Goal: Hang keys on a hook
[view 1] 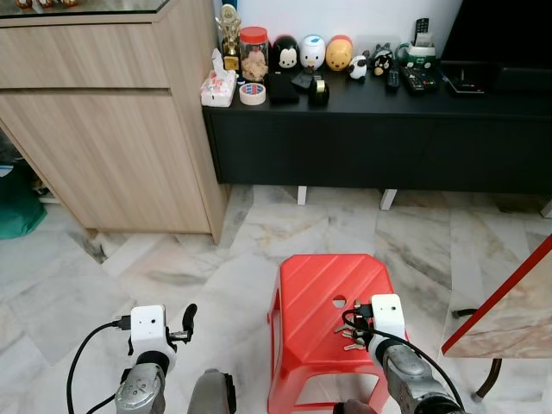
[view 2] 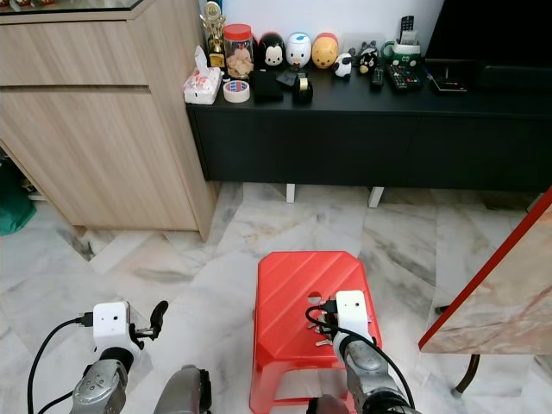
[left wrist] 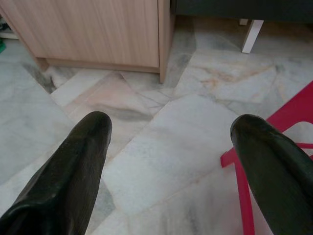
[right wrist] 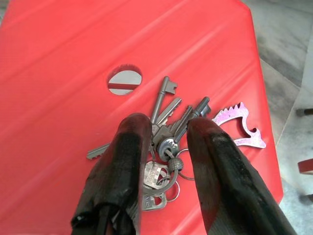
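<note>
On the red stool (view 1: 323, 297) we see the keys (right wrist: 168, 142) lying in a bunch beside its round hole. Our right pincer (right wrist: 164, 147) is down over them, fingers slightly apart, straddling the bunch without clamping it. Our left pincer (left wrist: 168, 147) hangs above the marble floor (left wrist: 161, 142), fingers wide apart and holding nothing.

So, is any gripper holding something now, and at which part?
Nothing is lifted yet. The right gripper straddles the keys at the ring end, on the red stool; no firm grip shows. The left gripper is open.
</note>
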Available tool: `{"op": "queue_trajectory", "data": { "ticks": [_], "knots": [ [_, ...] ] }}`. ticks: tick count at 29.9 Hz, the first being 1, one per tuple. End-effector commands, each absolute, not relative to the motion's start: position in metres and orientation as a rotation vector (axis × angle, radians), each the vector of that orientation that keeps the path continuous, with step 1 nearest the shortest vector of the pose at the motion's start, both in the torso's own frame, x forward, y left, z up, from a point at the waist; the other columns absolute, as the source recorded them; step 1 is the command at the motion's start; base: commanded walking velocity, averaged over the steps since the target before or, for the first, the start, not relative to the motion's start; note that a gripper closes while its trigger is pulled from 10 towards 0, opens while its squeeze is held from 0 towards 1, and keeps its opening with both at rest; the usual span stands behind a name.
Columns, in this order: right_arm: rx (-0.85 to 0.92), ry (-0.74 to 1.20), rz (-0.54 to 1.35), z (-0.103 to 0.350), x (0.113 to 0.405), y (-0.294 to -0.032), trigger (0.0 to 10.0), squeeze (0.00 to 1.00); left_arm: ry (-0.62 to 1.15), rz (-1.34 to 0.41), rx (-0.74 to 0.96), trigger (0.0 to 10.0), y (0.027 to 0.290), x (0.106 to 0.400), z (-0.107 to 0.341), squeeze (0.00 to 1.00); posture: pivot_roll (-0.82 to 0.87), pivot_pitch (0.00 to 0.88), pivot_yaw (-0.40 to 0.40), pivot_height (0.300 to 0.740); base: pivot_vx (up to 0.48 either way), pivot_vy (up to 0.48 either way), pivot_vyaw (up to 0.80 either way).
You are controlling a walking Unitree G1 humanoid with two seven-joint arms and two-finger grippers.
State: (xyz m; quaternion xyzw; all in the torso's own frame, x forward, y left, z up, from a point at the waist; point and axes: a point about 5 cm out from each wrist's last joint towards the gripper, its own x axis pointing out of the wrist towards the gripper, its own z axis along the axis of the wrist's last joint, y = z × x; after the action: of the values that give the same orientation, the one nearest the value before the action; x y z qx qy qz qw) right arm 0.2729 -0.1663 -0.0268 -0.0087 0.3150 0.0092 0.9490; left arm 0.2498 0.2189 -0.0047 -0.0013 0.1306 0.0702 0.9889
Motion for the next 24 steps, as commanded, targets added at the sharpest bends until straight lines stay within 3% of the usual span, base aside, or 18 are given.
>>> {"op": "queue_trajectory", "data": {
  "ticks": [1, 7, 24],
  "knots": [
    [-0.005, 0.664, 0.003, -0.027, 0.273, -0.168, 10.0, 0.0, 0.26, 0.14, -0.003, 10.0, 0.222, 0.252, -0.002, 0.0, 0.06, 0.092, 0.009, 0.622, 0.0, 0.0, 0.0],
    [-0.013, 0.653, 0.026, -0.025, 0.277, -0.162, 10.0, 0.0, 0.248, 0.132, 0.002, 10.0, 0.221, 0.255, 0.001, 0.0, 0.07, 0.098, 0.011, 0.602, 0.0, 0.0, 0.0],
    [0.052, 0.594, 0.042, -0.01, 0.294, -0.153, 10.0, 0.0, 0.107, 0.067, 0.005, 10.0, 0.206, 0.277, 0.036, 0.0, 0.1, 0.134, 0.016, 0.602, 0.0, 0.0, 0.0]
  ]
}}
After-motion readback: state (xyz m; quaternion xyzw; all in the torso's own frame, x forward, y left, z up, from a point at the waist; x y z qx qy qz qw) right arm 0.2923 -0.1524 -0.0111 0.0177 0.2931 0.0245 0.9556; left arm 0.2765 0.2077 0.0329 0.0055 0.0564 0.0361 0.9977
